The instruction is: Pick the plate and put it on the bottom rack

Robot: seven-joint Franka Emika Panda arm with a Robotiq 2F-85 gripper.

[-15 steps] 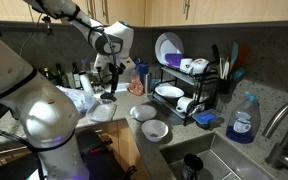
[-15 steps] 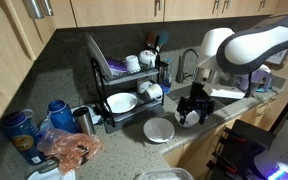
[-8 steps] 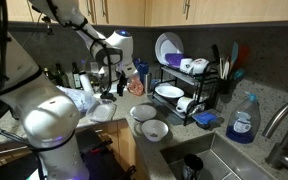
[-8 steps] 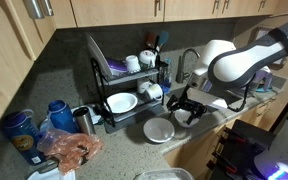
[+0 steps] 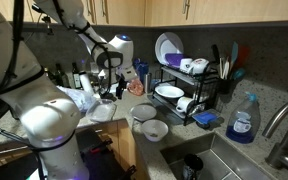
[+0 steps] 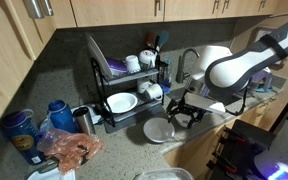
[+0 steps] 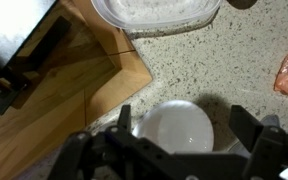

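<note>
On the speckled counter, near the bottom rack, the plate is seen lying flat beside the gripper; the fingers are spread wide, nothing held; the rim should be straddled squarely before closing, since a shallow edge is easily lost.

Right of centre: black two-tier wire dish rack. On counter, lower left of it: round whitish-grey plate; small white bowl just below. Blue-liquid plastic bottle right of rack.

Glossy white rounded arm — dark joints, black hand.
</note>
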